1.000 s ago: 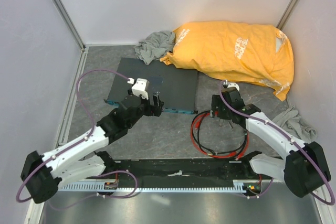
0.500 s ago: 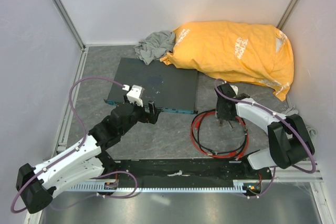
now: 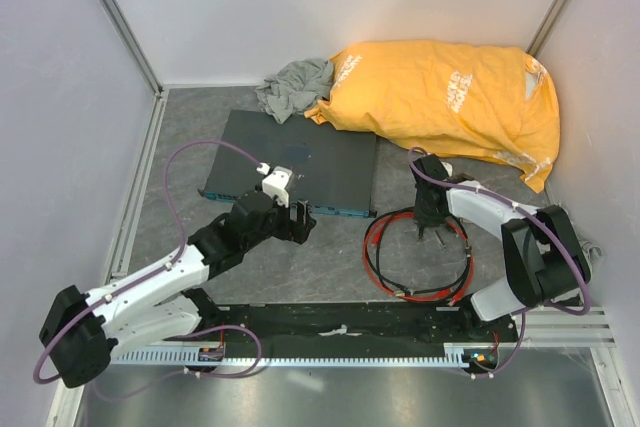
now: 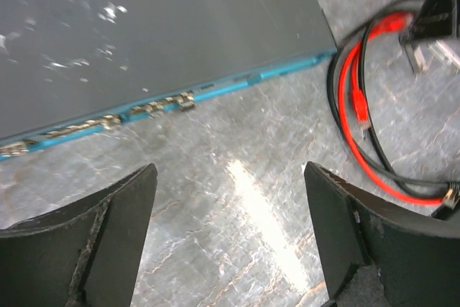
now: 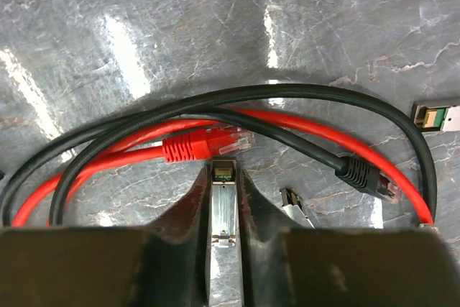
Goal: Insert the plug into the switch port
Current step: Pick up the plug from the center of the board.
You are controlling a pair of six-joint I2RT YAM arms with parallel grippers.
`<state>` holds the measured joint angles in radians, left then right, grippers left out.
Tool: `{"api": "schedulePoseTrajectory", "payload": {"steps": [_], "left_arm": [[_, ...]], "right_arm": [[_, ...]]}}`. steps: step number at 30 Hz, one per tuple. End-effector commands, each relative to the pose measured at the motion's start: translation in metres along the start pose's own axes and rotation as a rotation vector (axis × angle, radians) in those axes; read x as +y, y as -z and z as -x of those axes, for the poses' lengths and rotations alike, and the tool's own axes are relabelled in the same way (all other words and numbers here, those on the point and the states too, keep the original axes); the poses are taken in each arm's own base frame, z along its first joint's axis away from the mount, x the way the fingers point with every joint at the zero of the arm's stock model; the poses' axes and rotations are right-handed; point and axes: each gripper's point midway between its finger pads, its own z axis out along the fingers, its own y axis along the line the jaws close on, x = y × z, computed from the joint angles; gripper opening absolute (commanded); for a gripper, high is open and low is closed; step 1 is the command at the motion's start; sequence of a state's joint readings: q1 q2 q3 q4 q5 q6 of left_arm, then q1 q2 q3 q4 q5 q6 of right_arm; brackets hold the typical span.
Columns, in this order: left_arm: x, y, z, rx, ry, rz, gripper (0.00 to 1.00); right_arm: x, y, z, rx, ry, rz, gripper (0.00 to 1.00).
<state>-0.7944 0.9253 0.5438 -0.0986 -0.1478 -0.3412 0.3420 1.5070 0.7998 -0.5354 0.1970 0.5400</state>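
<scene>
The left claw (image 4: 230, 185) is hovering spread wide before the dark switch box (image 3: 290, 159), its blue-green port row (image 4: 154, 106) facing the counter's (image 3: 330, 257) near edge. The red cable (image 3: 372, 247) is coiling with a black cable (image 5: 302, 93) mid-counter. Its plug (image 5: 205, 147) is lying loose, just ahead of the right claw (image 5: 221, 175), which is pinching a silver module (image 5: 223, 210). An orange bag (image 3: 440, 97) is filling the far right corner.

The left arm (image 3: 150, 287) stretches diagonally forward from its base. The left gripper (image 3: 300, 219) is held low with its jaws spread wide. The right arm (image 3: 485, 209) folds sharply at the elbow with its wrist pointing down, and the right gripper (image 5: 224, 174) is pinched narrow on a slim silver module (image 5: 223, 210).
</scene>
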Motion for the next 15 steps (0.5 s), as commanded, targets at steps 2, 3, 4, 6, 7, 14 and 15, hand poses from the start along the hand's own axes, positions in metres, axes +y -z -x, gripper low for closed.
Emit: {"api": "schedulePoseTrajectory", "payload": {"steps": [2, 3, 4, 6, 7, 14, 15], "left_arm": [[-0.035, -0.011, 0.012, 0.021, -0.05, -0.131, 0.87], [-0.045, -0.011, 0.011, 0.03, -0.06, -0.154, 0.87], [-0.05, -0.013, 0.011, 0.032, -0.061, -0.162, 0.87], [-0.069, -0.02, 0.013, 0.041, -0.075, -0.198, 0.87], [-0.075, -0.023, 0.013, 0.044, -0.073, -0.201, 0.87], [-0.14, -0.051, 0.025, 0.011, -0.102, -0.263, 0.87], [-0.154, -0.052, 0.026, -0.005, -0.109, -0.287, 0.86]], "right_arm": [[0.003, 0.007, 0.0, 0.002, -0.017, 0.028, 0.07], [0.003, 0.01, 0.0, 0.003, -0.022, 0.033, 0.04], [0.001, 0.013, -0.003, 0.015, -0.035, 0.023, 0.02], [-0.002, 0.021, 0.003, 0.001, -0.069, -0.005, 0.0], [-0.006, 0.025, -0.001, 0.024, -0.09, -0.03, 0.0], [0.01, 0.054, 0.003, -0.006, -0.237, 0.033, 0.0], [0.016, 0.057, 0.001, -0.005, -0.246, 0.053, 0.0]]}}
